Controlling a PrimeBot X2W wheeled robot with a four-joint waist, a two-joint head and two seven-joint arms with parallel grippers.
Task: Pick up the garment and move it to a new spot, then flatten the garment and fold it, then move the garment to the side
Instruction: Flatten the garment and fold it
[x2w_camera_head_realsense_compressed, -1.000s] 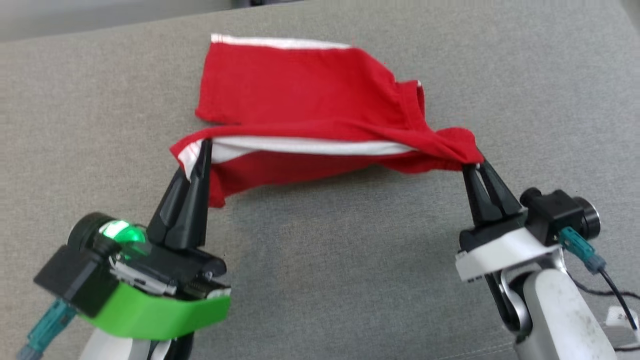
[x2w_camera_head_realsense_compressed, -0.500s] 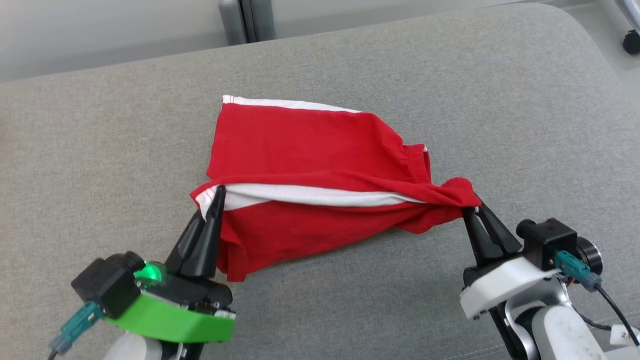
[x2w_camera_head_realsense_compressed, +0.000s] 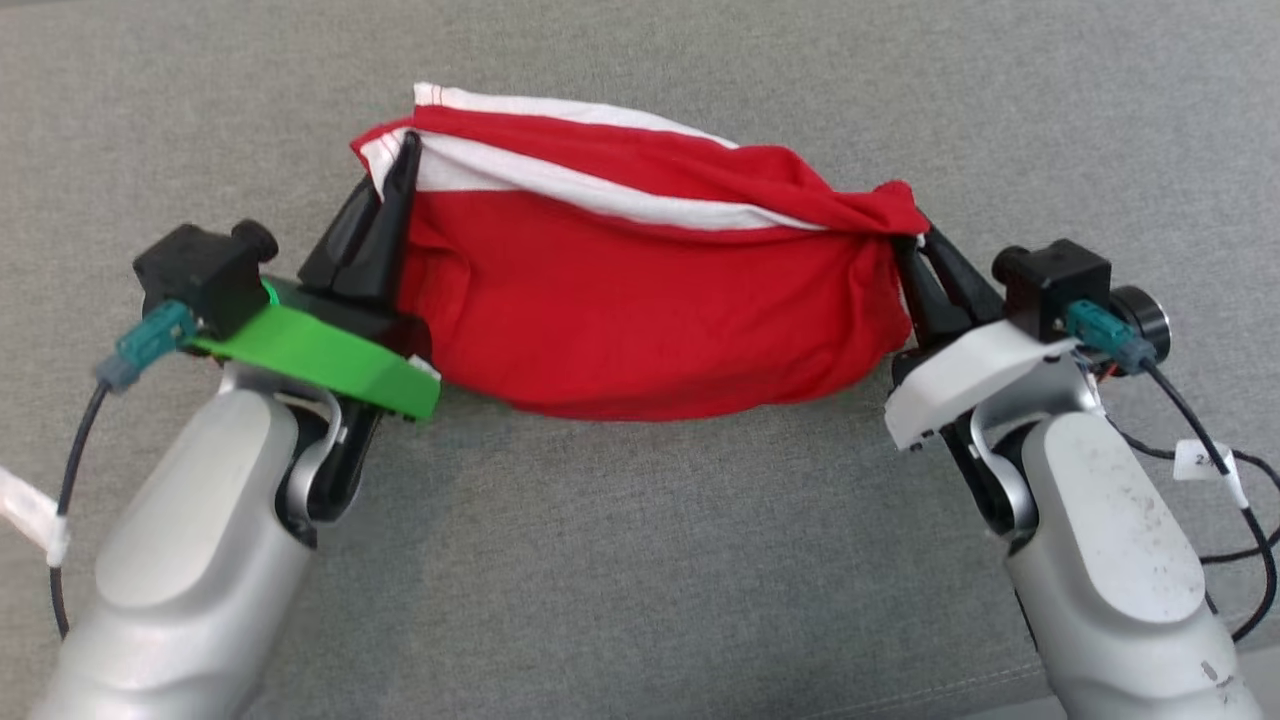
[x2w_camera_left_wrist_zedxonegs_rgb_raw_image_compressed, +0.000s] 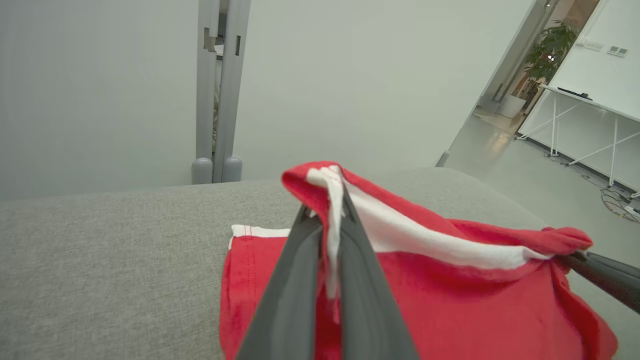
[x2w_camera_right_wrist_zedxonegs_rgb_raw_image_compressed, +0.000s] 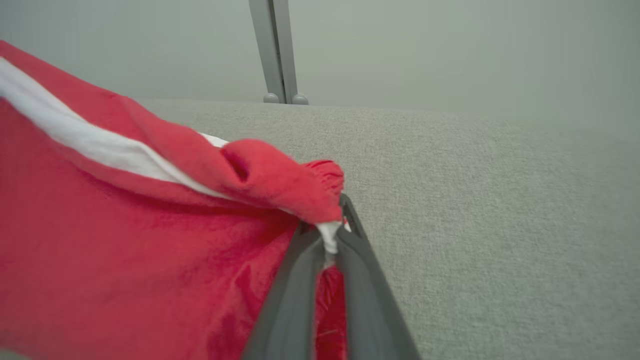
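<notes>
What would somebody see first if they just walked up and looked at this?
The bright red shirt, held up in the middle like a little hammock with a white stripe along its top. The left gripper pinches one top corner and the right gripper pinches the bunched-up other corner. All around and below it lies a plain grey cushion.
</notes>
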